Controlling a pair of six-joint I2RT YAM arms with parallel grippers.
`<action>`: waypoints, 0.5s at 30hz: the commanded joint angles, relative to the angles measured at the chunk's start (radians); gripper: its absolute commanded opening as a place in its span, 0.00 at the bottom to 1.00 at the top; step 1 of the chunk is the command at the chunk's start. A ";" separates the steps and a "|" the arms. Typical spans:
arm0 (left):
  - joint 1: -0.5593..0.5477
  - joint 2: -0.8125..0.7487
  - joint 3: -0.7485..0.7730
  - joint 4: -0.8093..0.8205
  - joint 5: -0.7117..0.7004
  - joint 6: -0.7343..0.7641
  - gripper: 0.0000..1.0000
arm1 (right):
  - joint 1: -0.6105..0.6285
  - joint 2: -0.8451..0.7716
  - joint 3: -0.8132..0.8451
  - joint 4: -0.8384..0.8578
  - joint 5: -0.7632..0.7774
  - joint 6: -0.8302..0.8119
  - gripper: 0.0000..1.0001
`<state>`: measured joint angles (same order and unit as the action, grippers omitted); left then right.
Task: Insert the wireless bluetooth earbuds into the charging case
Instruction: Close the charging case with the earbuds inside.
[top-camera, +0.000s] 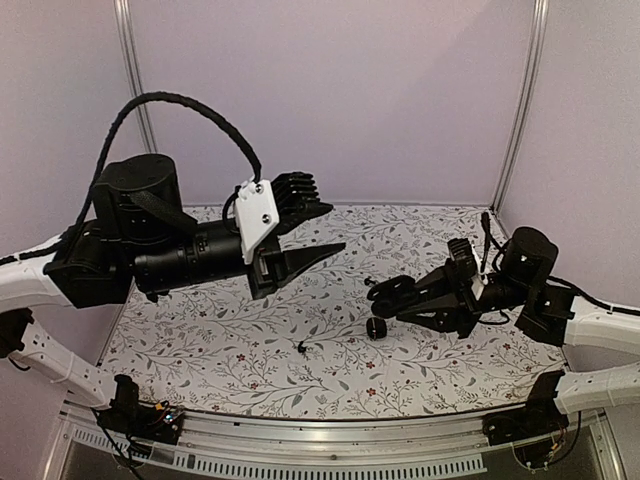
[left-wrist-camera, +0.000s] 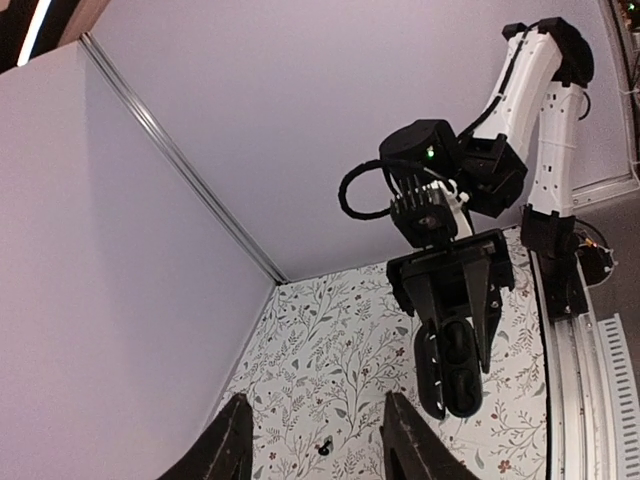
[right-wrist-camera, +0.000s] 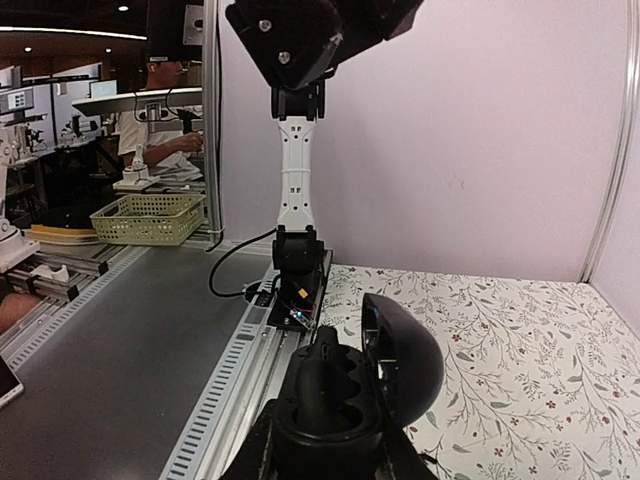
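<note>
In right fingers (left-wrist-camera: 494, 310): charging case (left-wrist-camera: 455, 365) open, long axis along fingers.

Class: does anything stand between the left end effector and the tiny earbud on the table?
Nothing visible does. The earbud lies on the table, below the open left end effector; the right end effector holds the charging case aside.
</note>
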<state>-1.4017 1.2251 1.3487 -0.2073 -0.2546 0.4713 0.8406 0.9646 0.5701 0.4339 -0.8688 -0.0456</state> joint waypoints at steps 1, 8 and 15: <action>0.026 -0.002 -0.059 0.021 0.040 -0.047 0.43 | 0.018 -0.039 -0.011 -0.017 -0.051 -0.110 0.04; 0.050 0.041 -0.068 0.011 0.067 -0.069 0.44 | 0.032 -0.071 0.039 -0.122 -0.059 -0.215 0.04; 0.050 0.111 -0.029 -0.001 0.053 -0.055 0.44 | 0.051 -0.057 0.092 -0.195 -0.053 -0.263 0.04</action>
<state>-1.3632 1.2984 1.2850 -0.2043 -0.2031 0.4179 0.8810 0.9051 0.6224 0.2863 -0.9150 -0.2661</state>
